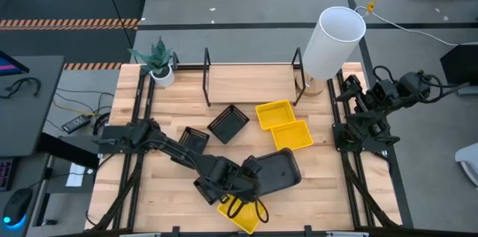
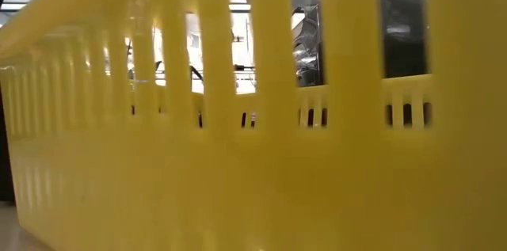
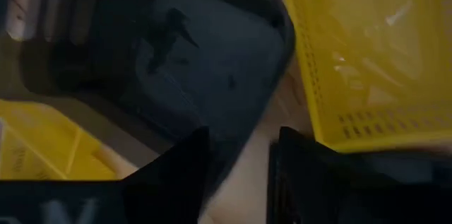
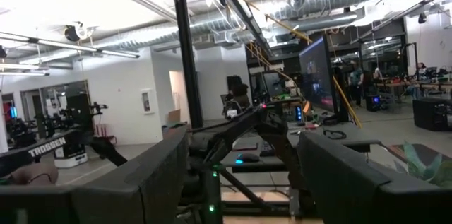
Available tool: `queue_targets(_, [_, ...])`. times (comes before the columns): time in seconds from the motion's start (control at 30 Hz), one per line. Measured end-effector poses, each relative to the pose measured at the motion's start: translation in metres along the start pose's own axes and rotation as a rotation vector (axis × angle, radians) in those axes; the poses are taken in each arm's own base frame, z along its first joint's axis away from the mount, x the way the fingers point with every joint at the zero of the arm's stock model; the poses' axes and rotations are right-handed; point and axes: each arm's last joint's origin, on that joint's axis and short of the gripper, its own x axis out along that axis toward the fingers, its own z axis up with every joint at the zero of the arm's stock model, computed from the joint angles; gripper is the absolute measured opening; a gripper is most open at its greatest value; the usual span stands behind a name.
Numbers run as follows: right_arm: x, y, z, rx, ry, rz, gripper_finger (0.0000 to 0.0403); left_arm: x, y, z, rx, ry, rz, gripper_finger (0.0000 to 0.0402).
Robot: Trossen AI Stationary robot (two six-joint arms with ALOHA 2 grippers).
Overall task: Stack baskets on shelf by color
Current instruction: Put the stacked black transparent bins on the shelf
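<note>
Baskets lie scattered across the table: two yellow ones side by side near the middle, a black slatted basket tilted just left of them, another black one beside that, a dark grey basket toward the front, and a third yellow basket at the front edge, which fills the low view with its slotted wall. None sits on the shelf, the light board with black uprights along the back of the table. The left gripper reaches from the left side to the front middle, over the near end of the grey basket; in its wrist view the jaws stand apart with bare table between them, holding nothing, the grey basket just ahead and yellow baskets on either side. The right gripper is raised at the right edge of the table, pointing out into the room, its jaws wide apart and empty. A white cylinder and a small potted plant stand at the back corners.
</note>
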Motion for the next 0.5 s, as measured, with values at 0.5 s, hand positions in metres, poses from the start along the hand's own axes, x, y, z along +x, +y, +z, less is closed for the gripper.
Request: queue_targets(0.5, [0.001, 0.000, -0.004, 0.002, 0.007, 0.000, 0.0270, 0.040, 0.000, -0.005, 0.085, 0.070, -0.054, 0.0169])
